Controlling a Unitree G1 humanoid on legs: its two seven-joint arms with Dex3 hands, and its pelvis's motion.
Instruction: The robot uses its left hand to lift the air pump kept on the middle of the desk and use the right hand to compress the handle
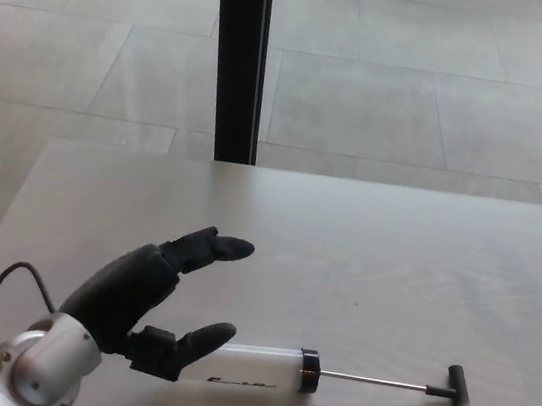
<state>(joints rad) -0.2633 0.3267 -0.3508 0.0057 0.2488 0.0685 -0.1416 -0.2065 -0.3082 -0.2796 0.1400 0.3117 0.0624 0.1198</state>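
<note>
Black left hand held over pale wood-grain desk, fingers spread apart, translucent white cyl. air pump laid flat, thin metal rod, black T-handle extended.

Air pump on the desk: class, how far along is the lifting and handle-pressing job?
Done: nothing yet; the air pump lies flat on the desk. In hand: the left robot hand, open, hovers over its white end. Left: grasp, lift, then press the extended handle with the right, not in view.

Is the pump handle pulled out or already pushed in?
Pulled out. A long stretch of bare metal rod shows between the air pump barrel's black collar and the T-handle.
</note>
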